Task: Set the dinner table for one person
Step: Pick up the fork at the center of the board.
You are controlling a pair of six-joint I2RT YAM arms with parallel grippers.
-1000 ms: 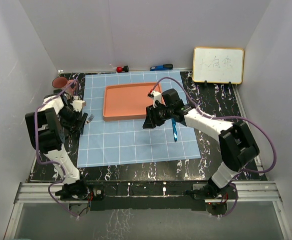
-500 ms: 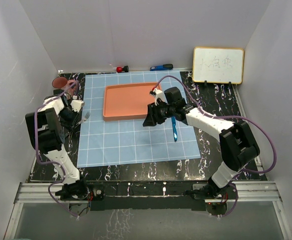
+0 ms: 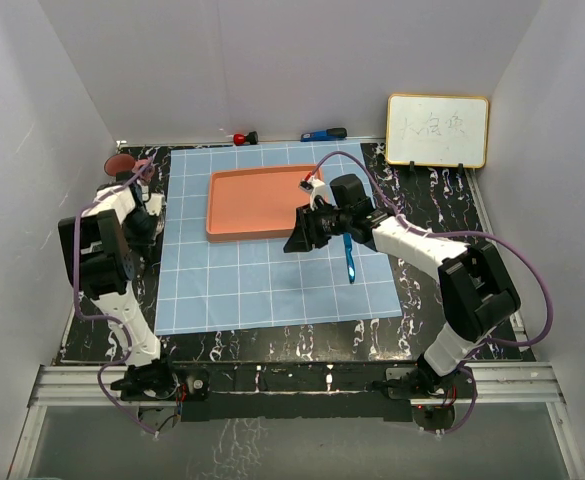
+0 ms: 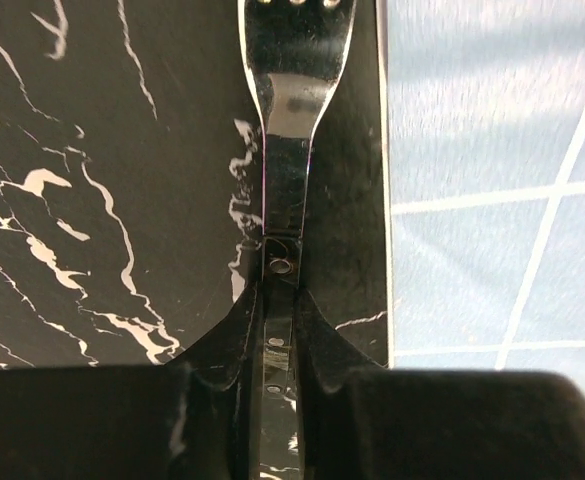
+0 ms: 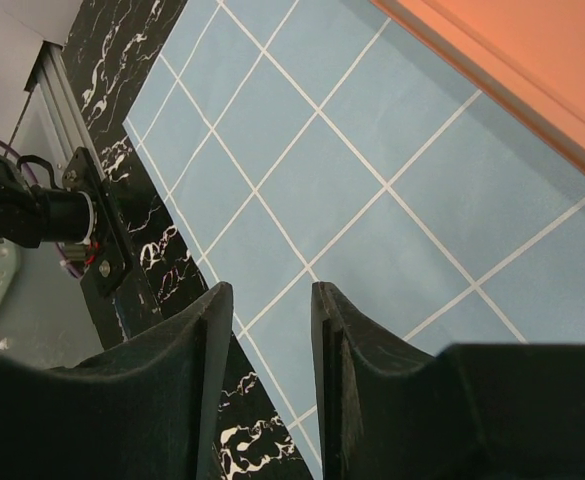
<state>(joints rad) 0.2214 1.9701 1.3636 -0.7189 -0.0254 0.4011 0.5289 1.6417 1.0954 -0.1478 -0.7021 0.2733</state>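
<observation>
I find the left gripper [image 4: 280, 290] clamped on the handle of a shiny metal fork [image 4: 290, 110]. The fork is over the black white-veined table [image 4: 102, 150], just left of the light-blue gridded cloth [image 4: 492, 120]. The right gripper [image 5: 272, 300] hangs over that cloth near the orange rectangular tray [image 5: 532, 60], jaws apart and holding nothing.

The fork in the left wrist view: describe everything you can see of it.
The fork is shiny, mirror-like metal with a narrow neck meeting a dark riveted handle. Its tines run off the top edge. The left gripper pinches the handle from both sides. It is over the dinner table, just beside the blue cloth.
</observation>
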